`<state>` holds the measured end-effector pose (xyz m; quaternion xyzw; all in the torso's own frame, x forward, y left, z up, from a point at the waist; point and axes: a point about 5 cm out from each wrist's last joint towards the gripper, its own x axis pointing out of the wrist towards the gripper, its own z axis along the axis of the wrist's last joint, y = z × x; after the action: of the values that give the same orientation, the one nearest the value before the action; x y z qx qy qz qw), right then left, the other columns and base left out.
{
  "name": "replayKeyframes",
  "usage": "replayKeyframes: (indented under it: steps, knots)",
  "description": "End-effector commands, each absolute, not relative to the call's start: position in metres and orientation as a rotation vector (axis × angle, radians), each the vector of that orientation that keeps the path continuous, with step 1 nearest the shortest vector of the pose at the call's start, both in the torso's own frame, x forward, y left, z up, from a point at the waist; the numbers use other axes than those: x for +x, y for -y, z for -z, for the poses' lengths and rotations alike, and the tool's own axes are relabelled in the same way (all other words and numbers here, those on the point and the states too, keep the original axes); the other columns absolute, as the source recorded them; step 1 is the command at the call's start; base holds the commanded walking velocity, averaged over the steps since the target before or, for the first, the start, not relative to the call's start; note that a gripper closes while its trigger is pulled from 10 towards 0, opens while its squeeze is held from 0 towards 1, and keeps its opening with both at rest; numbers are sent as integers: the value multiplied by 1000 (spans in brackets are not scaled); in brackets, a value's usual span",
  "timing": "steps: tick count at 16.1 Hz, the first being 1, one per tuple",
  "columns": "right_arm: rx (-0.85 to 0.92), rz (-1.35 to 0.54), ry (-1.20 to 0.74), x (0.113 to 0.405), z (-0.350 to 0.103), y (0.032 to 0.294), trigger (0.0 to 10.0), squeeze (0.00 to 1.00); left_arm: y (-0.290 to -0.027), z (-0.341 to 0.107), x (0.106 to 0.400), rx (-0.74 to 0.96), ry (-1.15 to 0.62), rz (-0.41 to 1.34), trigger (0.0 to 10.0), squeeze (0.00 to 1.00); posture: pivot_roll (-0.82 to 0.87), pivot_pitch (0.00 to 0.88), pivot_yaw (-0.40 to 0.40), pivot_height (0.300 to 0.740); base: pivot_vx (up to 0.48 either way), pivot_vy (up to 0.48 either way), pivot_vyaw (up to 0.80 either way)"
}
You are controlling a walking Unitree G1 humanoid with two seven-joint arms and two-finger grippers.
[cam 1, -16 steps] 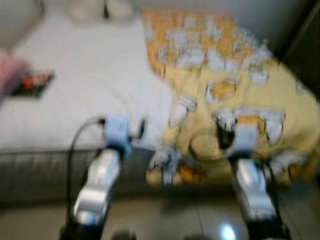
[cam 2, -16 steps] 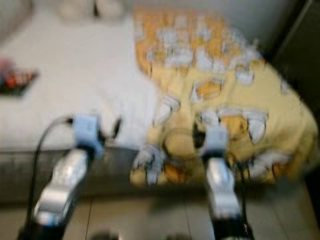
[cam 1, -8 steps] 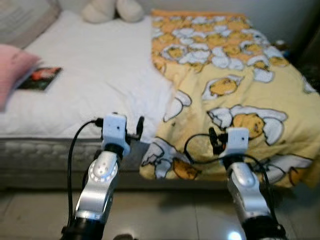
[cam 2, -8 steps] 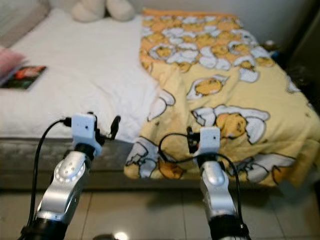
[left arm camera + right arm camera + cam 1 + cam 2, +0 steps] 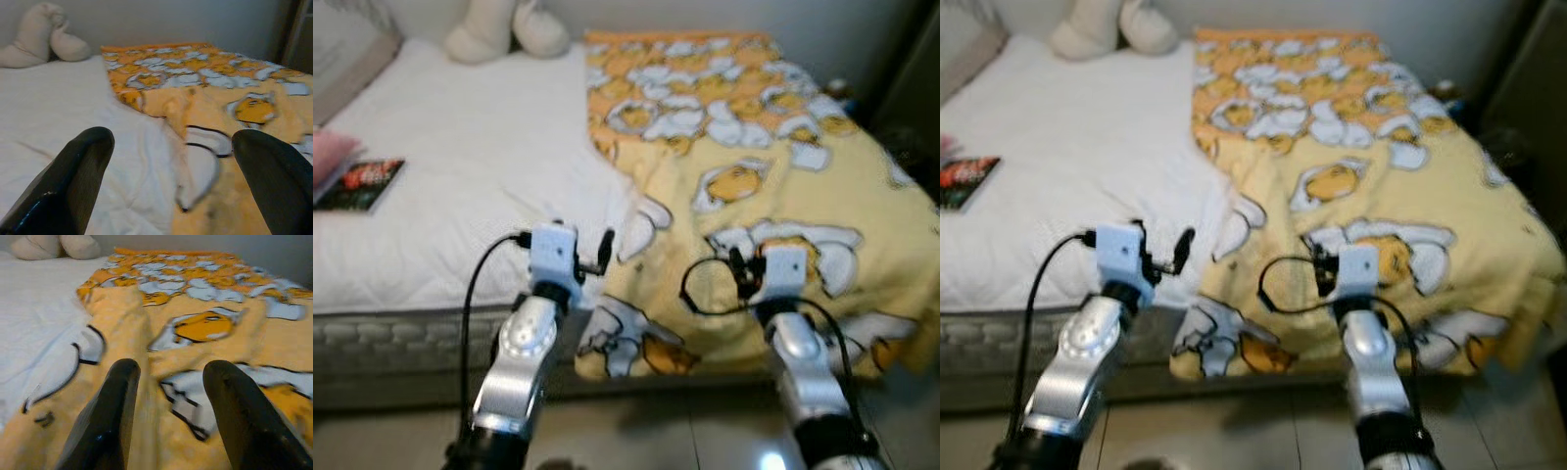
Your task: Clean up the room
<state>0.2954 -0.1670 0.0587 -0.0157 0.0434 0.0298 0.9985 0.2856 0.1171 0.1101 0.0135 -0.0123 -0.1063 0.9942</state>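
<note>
A yellow blanket (image 5: 754, 147) printed with egg-and-duck figures covers the right half of the bed and hangs over its front edge. The left half is bare white sheet (image 5: 480, 166). On it lie a book (image 5: 367, 183) at the left and a cream plush toy (image 5: 504, 27) at the back. My left gripper (image 5: 592, 262) is held open above the front edge, where sheet and blanket meet. My right gripper (image 5: 742, 272) is open just over the blanket's front part (image 5: 195, 323). Neither holds anything.
A pink pillow (image 5: 328, 157) and a grey pillow (image 5: 342, 49) sit at the bed's left end. The grey mattress side (image 5: 391, 333) faces me above a shiny tiled floor (image 5: 656, 431). Dark furniture (image 5: 911, 88) stands to the right of the bed.
The whole picture has shifted and come out of blur, so the camera has moved. Both arms keep the same raised pose in front of the bed, fingers apart.
</note>
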Motion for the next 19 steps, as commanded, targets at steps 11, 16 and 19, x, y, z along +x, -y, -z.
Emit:
replayKeyframes:
  steps: [11,16,19]
  knots:
    - [63,-125,-153,317,-57,141,10000,0,-137,-110,272,16,1,158,10000,0,79,0,38,740,291,119,0]
    - [102,-82,-329,306,-23,109,10000,0,-178,-123,224,116,-75,166,10000,0,234,114,173,740,0,0,0]
    - [50,-31,-390,309,-17,107,10000,0,-190,-137,194,176,-132,205,10000,0,317,187,229,740,0,0,0]
